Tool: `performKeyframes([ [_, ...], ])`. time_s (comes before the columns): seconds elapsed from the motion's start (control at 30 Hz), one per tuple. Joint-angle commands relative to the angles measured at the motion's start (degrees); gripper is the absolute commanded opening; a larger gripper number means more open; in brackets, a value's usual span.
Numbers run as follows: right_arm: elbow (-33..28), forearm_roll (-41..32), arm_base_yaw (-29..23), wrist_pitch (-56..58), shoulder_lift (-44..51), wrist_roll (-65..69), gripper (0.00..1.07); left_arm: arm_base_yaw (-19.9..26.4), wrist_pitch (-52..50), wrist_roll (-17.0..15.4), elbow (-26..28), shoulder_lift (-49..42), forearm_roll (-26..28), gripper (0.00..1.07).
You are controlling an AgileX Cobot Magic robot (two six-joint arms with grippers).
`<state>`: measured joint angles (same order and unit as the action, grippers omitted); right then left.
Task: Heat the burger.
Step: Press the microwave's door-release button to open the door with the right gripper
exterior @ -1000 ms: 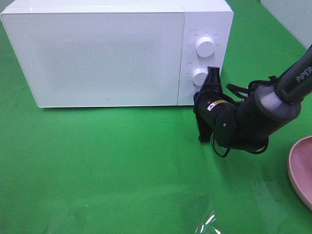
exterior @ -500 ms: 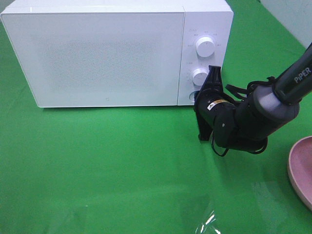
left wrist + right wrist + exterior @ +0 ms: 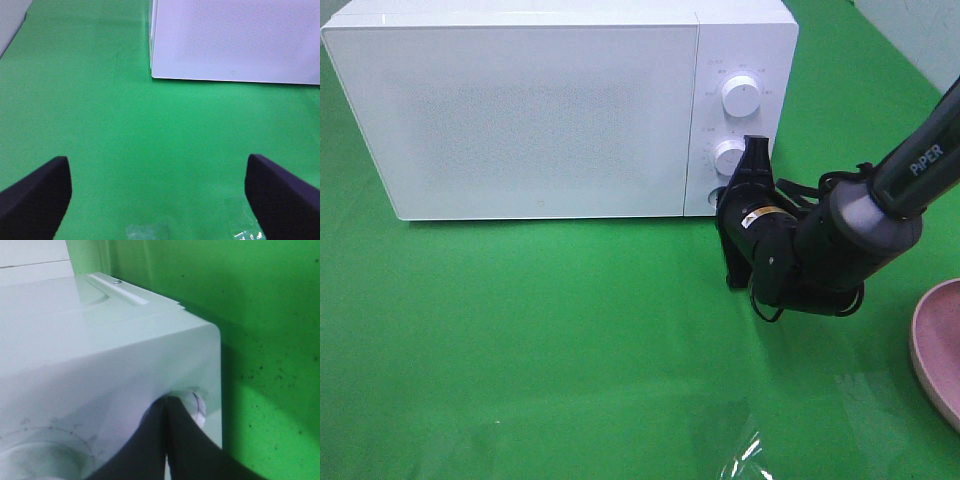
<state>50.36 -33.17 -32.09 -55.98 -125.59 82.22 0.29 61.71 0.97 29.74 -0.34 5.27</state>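
Note:
The burger is out of view in every frame. The white microwave [image 3: 520, 110] stands at the back with its door closed; in the left wrist view its lower front corner [image 3: 230, 45] shows. My right gripper [image 3: 755, 148] is shut, its tips against the control panel just beside the lower knob [image 3: 729, 158]. In the right wrist view the shut fingertips [image 3: 167, 401] rest by a small round button [image 3: 198, 407] at the panel's edge. My left gripper [image 3: 160, 195] is open over bare green cloth, holding nothing, and does not show in the exterior high view.
An upper knob [image 3: 741, 95] sits above the lower one. The rim of a pink plate [image 3: 932, 345] shows at the right edge, nothing visible on it. A crinkled scrap of clear film [image 3: 745, 458] lies near the front edge.
The right arm's forearm has shifted slightly to the left; its shut tips stay at the microwave's panel. The door stays closed.

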Motion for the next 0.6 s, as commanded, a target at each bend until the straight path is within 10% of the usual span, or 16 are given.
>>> performKeyframes([
  [0.03, 4.7, -1.1, 1.9, -9.6, -0.8, -1.3, 0.0, 0.1, -0.5, 0.1, -0.2, -0.8, 0.5, 0.86],
  [0.6, 6.1, -1.5, 1.9, -7.7, -1.3, -2.1, 0.0, 0.1, -0.5, 0.1, -0.2, -0.8, 0.5, 0.86],
])
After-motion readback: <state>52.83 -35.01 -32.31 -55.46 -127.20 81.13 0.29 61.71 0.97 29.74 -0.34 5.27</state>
